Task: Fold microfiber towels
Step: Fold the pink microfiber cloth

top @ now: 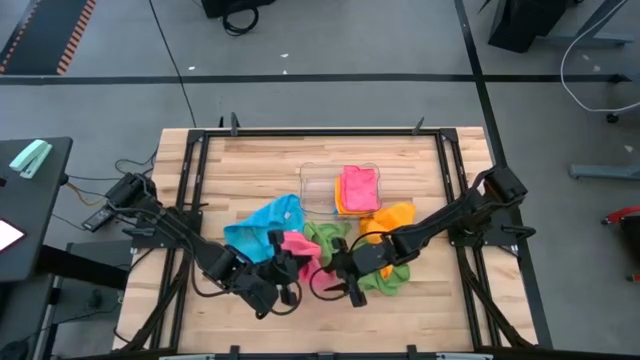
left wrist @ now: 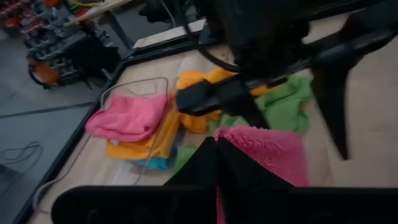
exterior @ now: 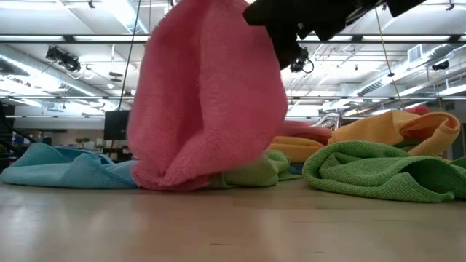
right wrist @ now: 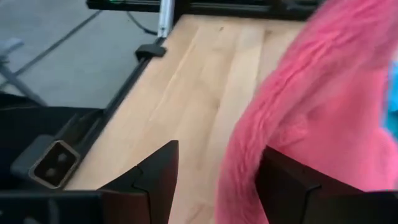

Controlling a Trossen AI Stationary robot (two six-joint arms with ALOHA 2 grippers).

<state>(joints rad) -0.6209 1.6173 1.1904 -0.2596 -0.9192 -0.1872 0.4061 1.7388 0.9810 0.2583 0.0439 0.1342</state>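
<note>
While left jaws pinch pink towel (exterior: pixel 207 102), right jaws straddle it.

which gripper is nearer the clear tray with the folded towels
Right. The right gripper sits just below the clear tray, past the green towel. The left gripper, shut on the pink towel, is further left.

Overhead view of a wooden table (top: pixel 260 165). Two dark arms meet over a pink towel (top: pixel 298 245) near the front edge, among blue (top: pixel 262 226), green (top: pixel 325 235) and orange (top: pixel 400 216) towels.
</note>
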